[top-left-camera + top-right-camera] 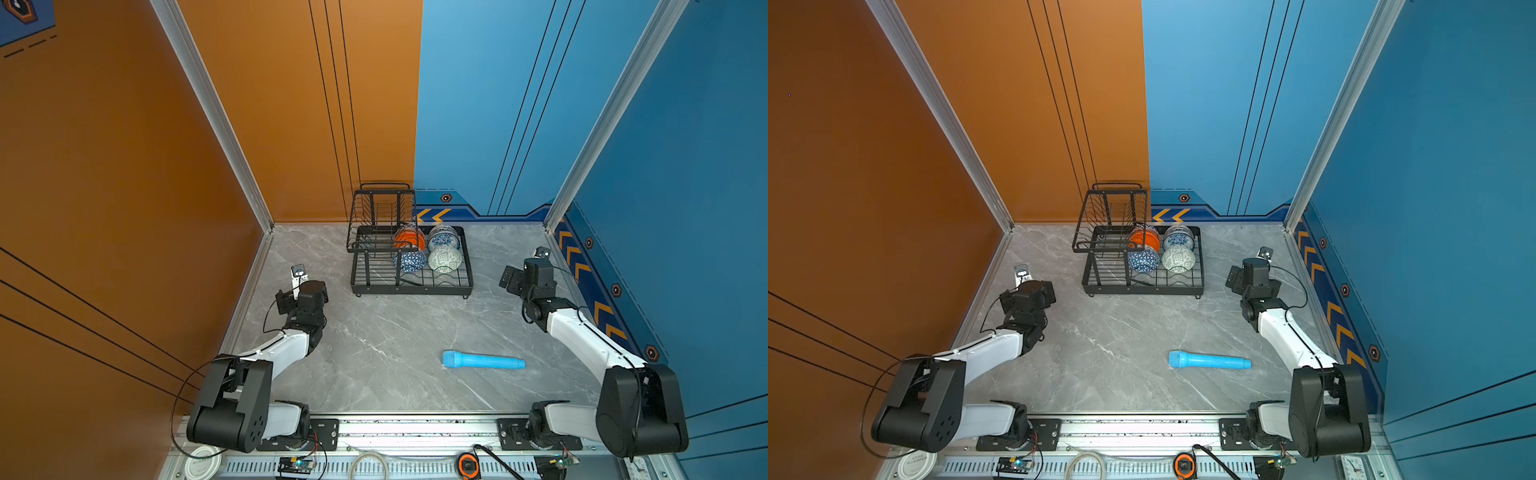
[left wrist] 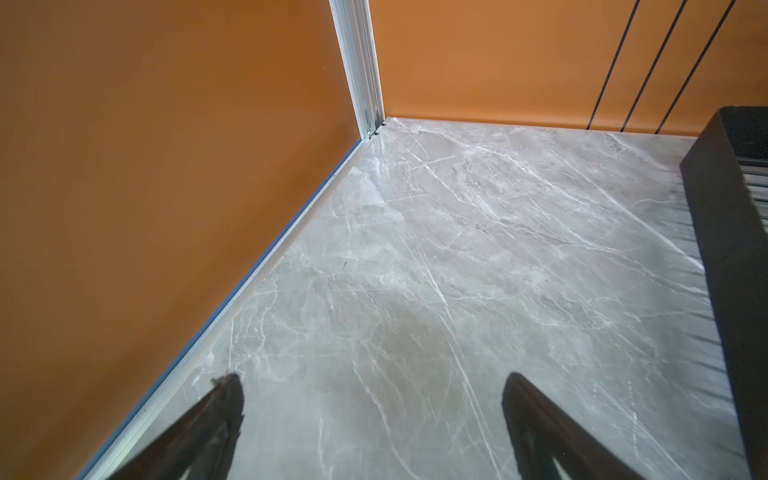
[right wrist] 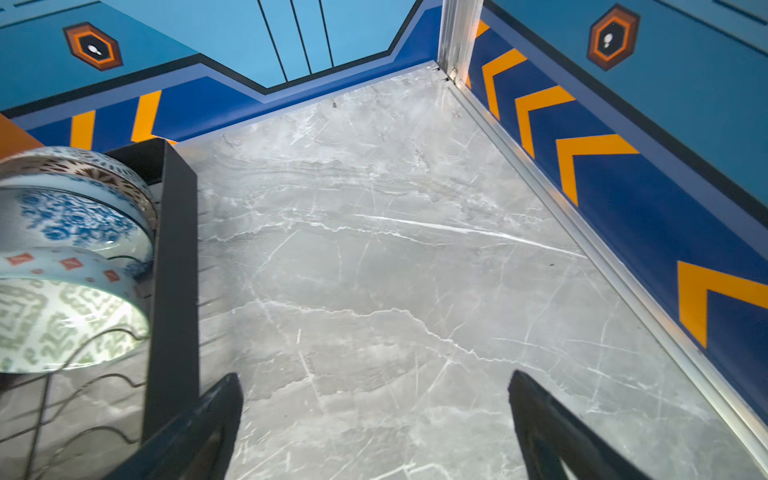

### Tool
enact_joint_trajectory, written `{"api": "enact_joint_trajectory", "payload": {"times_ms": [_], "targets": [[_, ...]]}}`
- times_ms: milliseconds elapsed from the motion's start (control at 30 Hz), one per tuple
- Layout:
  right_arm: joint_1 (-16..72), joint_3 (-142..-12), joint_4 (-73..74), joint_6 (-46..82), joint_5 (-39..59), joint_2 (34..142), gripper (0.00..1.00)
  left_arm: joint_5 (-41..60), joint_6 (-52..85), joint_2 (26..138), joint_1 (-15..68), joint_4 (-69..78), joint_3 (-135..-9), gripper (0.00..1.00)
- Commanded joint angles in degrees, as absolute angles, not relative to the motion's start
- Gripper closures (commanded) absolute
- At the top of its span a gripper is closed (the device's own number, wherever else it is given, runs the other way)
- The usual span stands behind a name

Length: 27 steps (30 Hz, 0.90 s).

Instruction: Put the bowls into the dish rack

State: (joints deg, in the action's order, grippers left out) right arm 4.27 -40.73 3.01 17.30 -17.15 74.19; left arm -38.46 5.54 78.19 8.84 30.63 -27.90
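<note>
Bowls stand on edge in the lower tray of the dish rack [image 1: 411,287], which sits at the far middle of the grey marble table [image 1: 374,353], close to the back wall. In both top views four show plainly: the glossy orange bowl [image 1: 409,240] and the white-blue floral bowl [image 1: 444,239] at the back, with the blue triangle bowl [image 1: 409,262] and the pale green bowl [image 1: 444,259] in front of them. My right wrist view shows two more in line with the floral and green ones: the orange-diamond bowl [image 3: 70,264] between those two, and a white bowl with dark marks [image 3: 83,168] behind the floral one.

My right pincer [image 3: 374,384] is spread wide and pinches nothing. It hangs over bare marble just beside the rack's black side wall. My left pincer [image 2: 372,386] is spread just as wide and is also empty, over bare table between the rack and the orange wall.

A light blue cylinder [image 1: 482,360] lies on its side nearer the front, well apart from the rack
</note>
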Motion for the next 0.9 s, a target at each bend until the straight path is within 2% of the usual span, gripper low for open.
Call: {"api": "enact_joint_trajectory", "payload": {"times_ms": [0, 100, 300, 500, 667, 867], "targets": [[4.7, -36.03, 15.77, 13.95, -22.91, 71.34, 0.0, -39.66, 1.37, 82.01, 9.15, 40.93, -25.68, 0.02], [4.88, -32.63, 20.39, 11.97, -24.29, 71.25, 0.0, -36.45, -1.74, 87.2, 9.49, 53.97, -21.78, 0.02], [5.14, -30.47, 22.78, 10.69, -25.23, 75.29, 0.0, -32.78, -4.02, 87.39, 10.54, 53.53, -22.0, 0.02], [5.8, -24.82, 35.81, 6.9, -26.32, 79.67, 0.0, -31.48, -3.6, 87.32, 9.96, 52.95, -22.01, 0.02], [5.8, -25.05, 37.27, 4.29, -27.56, 80.52, 0.0, -30.37, -3.12, 87.31, 9.55, 52.27, -22.25, 0.02], [3.92, -22.99, 43.22, 5.45, -20.48, 82.02, 0.0, -28.45, -2.27, 87.19, 8.83, 54.29, -20.73, 0.02]]}}
